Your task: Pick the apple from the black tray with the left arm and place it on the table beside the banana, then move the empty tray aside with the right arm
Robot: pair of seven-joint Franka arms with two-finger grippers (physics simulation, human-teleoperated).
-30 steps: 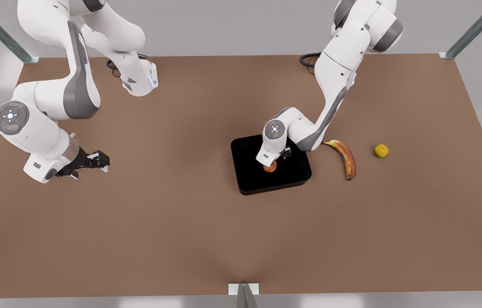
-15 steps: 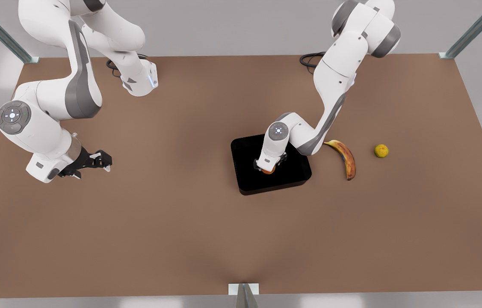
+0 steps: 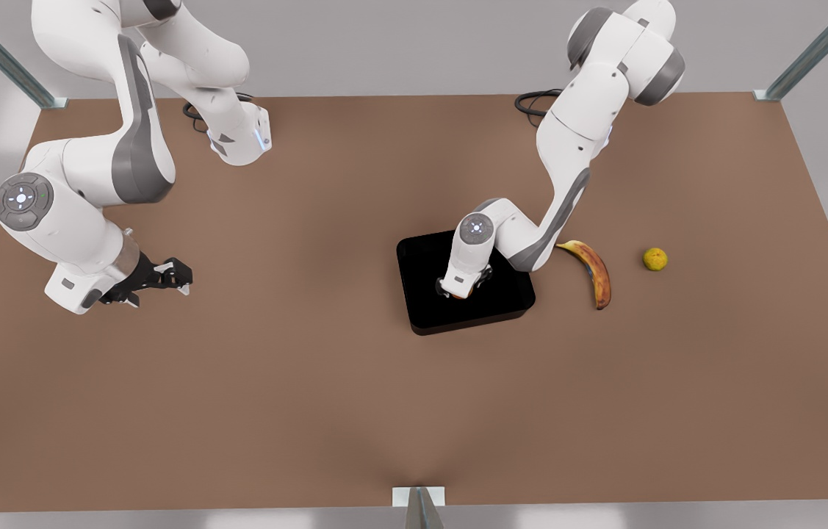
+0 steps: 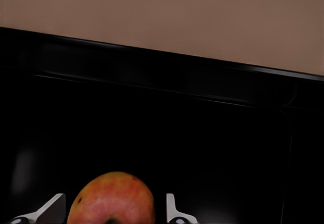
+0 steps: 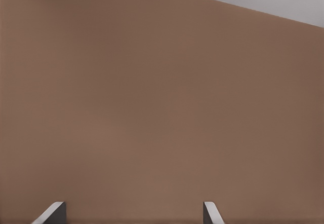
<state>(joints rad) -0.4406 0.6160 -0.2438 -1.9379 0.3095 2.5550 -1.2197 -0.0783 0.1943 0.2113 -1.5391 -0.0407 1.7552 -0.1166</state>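
Our left gripper (image 3: pixel 462 289) reaches straight down into the black tray (image 3: pixel 428 308), fingers (image 4: pixel 174 211) apart and flanking the apple (image 4: pixel 112 198); banana (image 3: pixel 594 272) at tray's 3 o'clock; right gripper (image 3: pixel 164 278) waits spread

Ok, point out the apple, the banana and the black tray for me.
apple (image 4: pixel 112 197): left wrist view, its red-orange skin.
banana (image 3: pixel 594 270): front view, mid-curve.
black tray (image 3: pixel 425 297): front view, bare floor near its front corner.

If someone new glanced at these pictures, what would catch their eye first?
Probably the left gripper reaching down into the black tray near the table's middle, its fingers open either side of the apple. Next, the banana on the front view's right, and the right gripper waiting far off.
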